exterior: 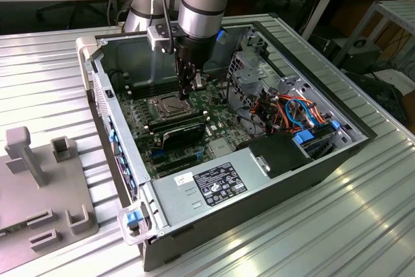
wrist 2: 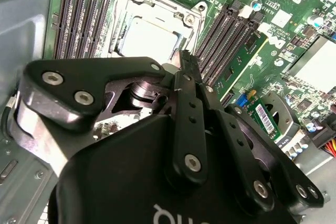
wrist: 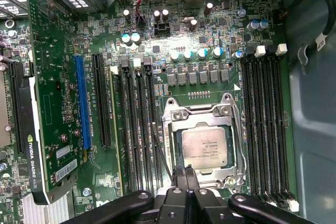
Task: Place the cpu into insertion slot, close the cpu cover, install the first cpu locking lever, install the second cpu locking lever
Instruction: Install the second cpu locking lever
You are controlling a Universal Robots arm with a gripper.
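The cpu (wrist: 205, 148), a silvery-grey square chip, lies flat in the insertion slot (wrist: 169, 113) on the green board. The cpu cover (wrist: 202, 120), a thin metal frame, lies down around it, and the chip shows through its window. My gripper (wrist: 185, 174) is shut, its black fingertips pressed together at one edge of the socket with nothing visible between them. A thin locking lever (wrist: 164, 157) runs along the socket's side up to the fingertips. In the second wrist view my gripper (wrist 2: 186, 59) points at the cpu (wrist 2: 149, 38). In the exterior view my gripper (exterior: 186, 92) hangs over the socket inside the open case.
Long black memory slots (wrist: 268, 129) flank the socket on both sides. A graphics card (exterior: 183, 135) stands close in front of it. The power supply (exterior: 214, 183) and a cable bundle (exterior: 292, 111) fill the case's near and right parts. A grey fixture (exterior: 39, 180) sits at the exterior view's left.
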